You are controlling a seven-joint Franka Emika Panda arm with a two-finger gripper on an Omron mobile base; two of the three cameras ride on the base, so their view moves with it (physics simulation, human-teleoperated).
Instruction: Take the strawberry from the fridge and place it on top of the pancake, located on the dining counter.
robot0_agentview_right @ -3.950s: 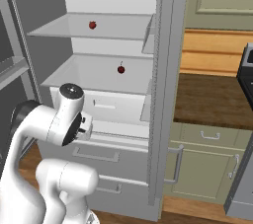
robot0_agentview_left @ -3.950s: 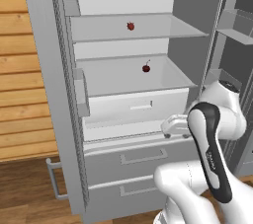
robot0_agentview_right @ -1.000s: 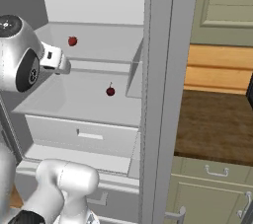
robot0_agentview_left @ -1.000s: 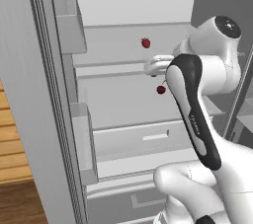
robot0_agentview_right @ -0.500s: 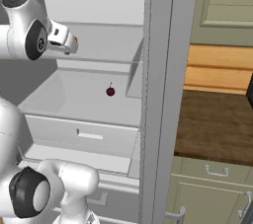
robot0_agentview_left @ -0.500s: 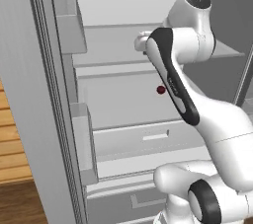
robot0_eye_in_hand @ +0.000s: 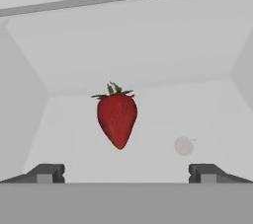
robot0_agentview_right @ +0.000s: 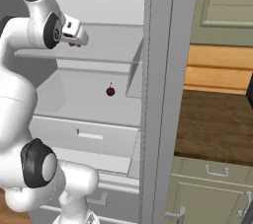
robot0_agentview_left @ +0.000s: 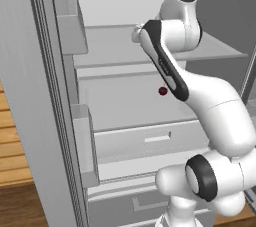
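Observation:
The strawberry (robot0_eye_in_hand: 117, 118), bright red with a green cap, stands on the upper shelf (robot0_agentview_left: 110, 46) of the open fridge (robot0_agentview_left: 30, 96). In the hand view it sits straight ahead, centred between the fingertips (robot0_eye_in_hand: 47, 172) and a short way beyond them. My gripper (robot0_eye_in_hand: 126, 173) is open and holds nothing. From the right base view the gripper (robot0_agentview_right: 81, 39) hovers over the upper shelf, with a sliver of the strawberry (robot0_agentview_right: 72, 44) showing just under it. The arm hides the berry in the left base view. The pancake and the dining counter are out of view.
A dark cherry (robot0_agentview_left: 162, 91) (robot0_agentview_right: 110, 91) with a thin stem lies on the shelf below. A white drawer (robot0_agentview_left: 150, 138) is under that shelf. Door bins (robot0_agentview_left: 70, 21) stick out on the left. A wood-topped counter with cabinet doors (robot0_agentview_right: 217, 124) stands right of the fridge.
The arm has lifted from the lower shelf level up to the upper shelf, and the hand has swung left in front of the strawberry. The gripper stays open.

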